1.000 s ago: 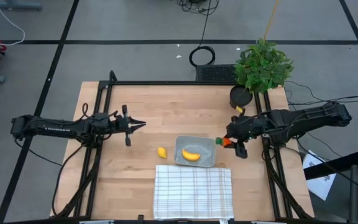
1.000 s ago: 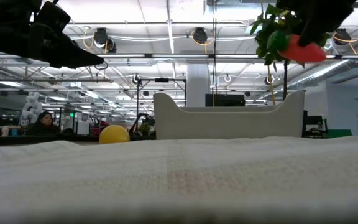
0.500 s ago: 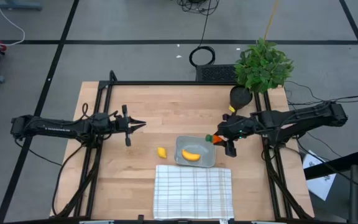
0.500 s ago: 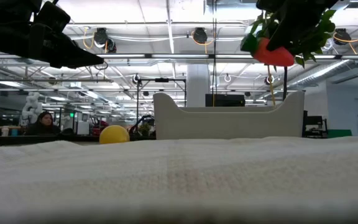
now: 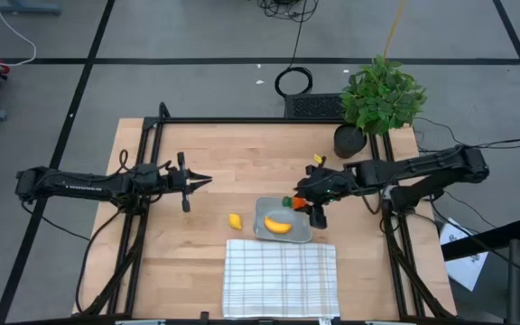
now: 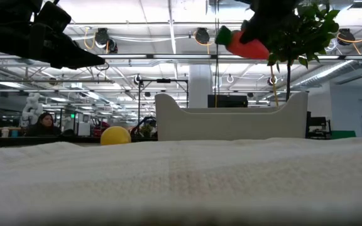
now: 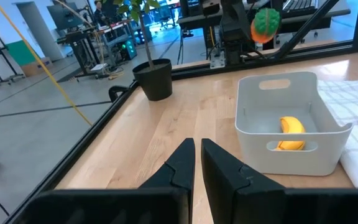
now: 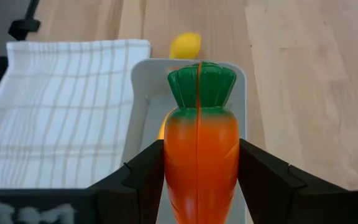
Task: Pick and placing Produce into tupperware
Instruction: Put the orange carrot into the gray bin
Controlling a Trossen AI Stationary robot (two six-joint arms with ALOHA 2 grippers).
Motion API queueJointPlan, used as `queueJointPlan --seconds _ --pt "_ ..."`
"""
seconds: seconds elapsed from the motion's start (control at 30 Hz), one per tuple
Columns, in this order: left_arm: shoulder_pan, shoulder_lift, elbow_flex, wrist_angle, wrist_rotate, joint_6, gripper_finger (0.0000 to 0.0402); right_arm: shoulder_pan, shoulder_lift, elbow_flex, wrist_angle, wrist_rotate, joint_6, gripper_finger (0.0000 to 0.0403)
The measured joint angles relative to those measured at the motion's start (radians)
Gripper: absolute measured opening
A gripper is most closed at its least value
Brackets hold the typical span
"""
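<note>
Two dark, slender jointed arms, matte black. Left arm (image 5: 88,184) carries pale lettering along its forearm. Right arm (image 5: 422,169) trails black cables near the potted plant (image 5: 379,97). Fingers (image 7: 180,167) black, angular, tapering.

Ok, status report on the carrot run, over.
Right end effector shut on carrot, carried above tub. Left end effector shut, empty, waiting table-left. Banana in tub; lemon outside. Nothing in the way.

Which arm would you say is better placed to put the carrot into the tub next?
The right arm. Its gripper is shut on the carrot, held over the tub's right edge, the banana already inside. The left gripper is shut, empty, and waits over bare table, left of the tub.
</note>
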Motion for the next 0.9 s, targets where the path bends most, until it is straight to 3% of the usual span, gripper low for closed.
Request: queueJointPlan --seconds 0.3,0.63,0.9 --pt "0.0 0.0 0.0 -0.003 0.0 -0.002 0.0033 0.001 0.118 0.008 0.009 -0.024 -0.001 0.0173" --pt "0.0 0.0 0.0 -0.008 0.001 -0.006 0.0033 0.043 0.208 0.008 0.047 -0.025 -0.139 0.0173" --pt "0.0 0.0 0.0 -0.009 0.007 -0.006 0.0033 0.047 0.223 -0.034 0.166 -0.018 -0.078 0.0173"
